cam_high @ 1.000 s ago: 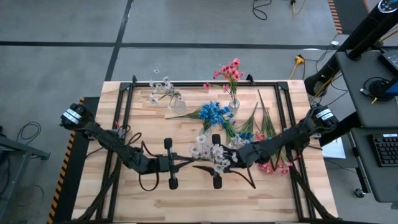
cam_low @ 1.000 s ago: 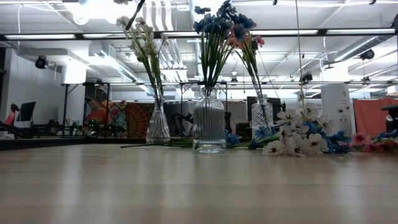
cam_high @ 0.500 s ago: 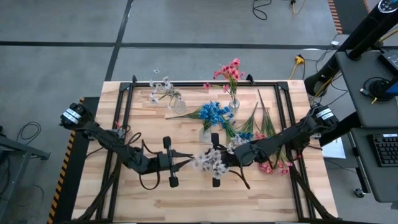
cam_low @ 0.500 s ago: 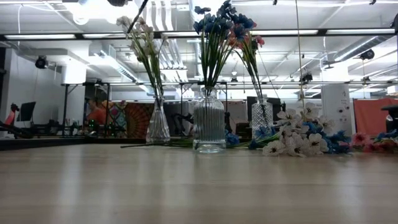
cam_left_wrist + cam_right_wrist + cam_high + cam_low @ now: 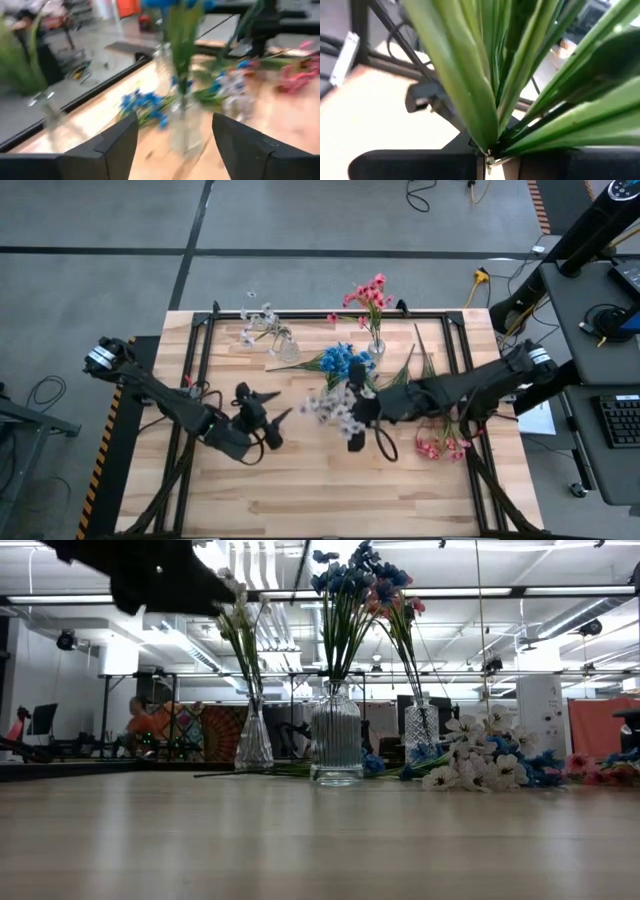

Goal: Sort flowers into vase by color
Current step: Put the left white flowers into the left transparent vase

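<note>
My right gripper (image 5: 352, 408) is shut on a white flower spray (image 5: 330, 405) over the middle of the table. My left gripper (image 5: 268, 412) stands open to the left of the blossoms, with nothing between its fingers (image 5: 117, 147); it also shows as a dark shape (image 5: 150, 575) at the top of the low view. Three glass vases stand toward the far edge: one with white flowers (image 5: 283, 345), a ribbed one with blue flowers (image 5: 337, 745), and one with pink flowers (image 5: 375, 345). Loose white, blue and pink sprays (image 5: 480, 768) lie on the table at the right. My right gripper pinches the white spray between its two fingers on the stem, right where the long green leaves fan out (image 5: 487, 142). The fingers come level from the table's right. The blossoms stick out ahead toward the left, and the stem's tail (image 5: 383, 445) runs back toward my right wrist.
Loose pink sprays (image 5: 440, 448) lie under the right arm near the right edge. Green stems (image 5: 425, 375) lie spread at the far right. A black frame (image 5: 200, 370) runs around the tabletop. Bare wood (image 5: 320, 490) fills the near half.
My left gripper has let go of the white spray's stem, opened, turned, and drawn back toward the table's left edge. My right gripper has taken hold of the spray and carried it up and toward the far edge, so it is lifted off the table.
</note>
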Action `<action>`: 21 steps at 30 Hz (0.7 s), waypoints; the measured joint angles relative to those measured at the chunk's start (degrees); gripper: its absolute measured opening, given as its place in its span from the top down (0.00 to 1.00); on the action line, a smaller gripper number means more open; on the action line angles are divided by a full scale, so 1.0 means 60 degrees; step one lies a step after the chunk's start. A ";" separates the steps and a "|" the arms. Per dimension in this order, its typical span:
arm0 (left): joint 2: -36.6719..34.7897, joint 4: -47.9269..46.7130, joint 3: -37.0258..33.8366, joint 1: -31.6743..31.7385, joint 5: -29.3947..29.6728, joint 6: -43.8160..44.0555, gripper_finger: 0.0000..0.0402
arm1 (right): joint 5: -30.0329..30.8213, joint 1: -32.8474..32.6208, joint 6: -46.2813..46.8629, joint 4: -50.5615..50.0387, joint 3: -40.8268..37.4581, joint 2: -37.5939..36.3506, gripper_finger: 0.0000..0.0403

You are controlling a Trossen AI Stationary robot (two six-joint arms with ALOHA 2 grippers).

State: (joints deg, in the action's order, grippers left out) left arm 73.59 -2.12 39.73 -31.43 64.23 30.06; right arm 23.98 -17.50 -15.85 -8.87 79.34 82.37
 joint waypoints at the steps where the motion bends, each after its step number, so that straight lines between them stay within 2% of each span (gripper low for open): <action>1: -0.0087 -0.0549 -0.0036 0.0091 -0.0018 0.0412 0.39 | -0.0021 0.0117 -0.0072 -0.0325 0.0242 -0.0011 0.95; 4: -0.0233 -0.1320 -0.0247 0.0625 -0.0211 0.0840 0.36 | -0.0346 0.0516 -0.0268 -0.1097 0.0972 -0.0071 0.95; 9: -0.0833 -0.0627 -0.0944 0.2152 -0.1549 -0.0458 0.35 | -0.1529 0.1364 -0.0344 -0.1657 0.1983 -0.0084 0.94; 11: -0.1174 0.0362 -0.1333 0.2982 -0.2511 -0.1604 0.35 | -0.1924 0.1725 -0.0484 -0.1656 0.2304 -0.0077 0.94; 14: -0.1812 0.2299 -0.2087 0.4340 -0.4690 -0.3225 0.35 | -0.2305 0.2271 -0.0614 -0.1688 0.2808 -0.0015 0.94; 17: -0.2450 0.3459 -0.2946 0.5744 -0.6295 -0.3873 0.35 | -0.2798 0.2826 -0.0670 -0.1703 0.3262 0.0085 0.94; 21: -0.3003 0.4477 -0.3932 0.7515 -0.7635 -0.4225 0.35 | -0.3500 0.3586 -0.0790 -0.1716 0.3801 0.0272 0.94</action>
State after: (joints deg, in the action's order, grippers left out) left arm 55.57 24.74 16.14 13.66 18.41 4.71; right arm 2.98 4.01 -20.59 -19.17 102.15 84.00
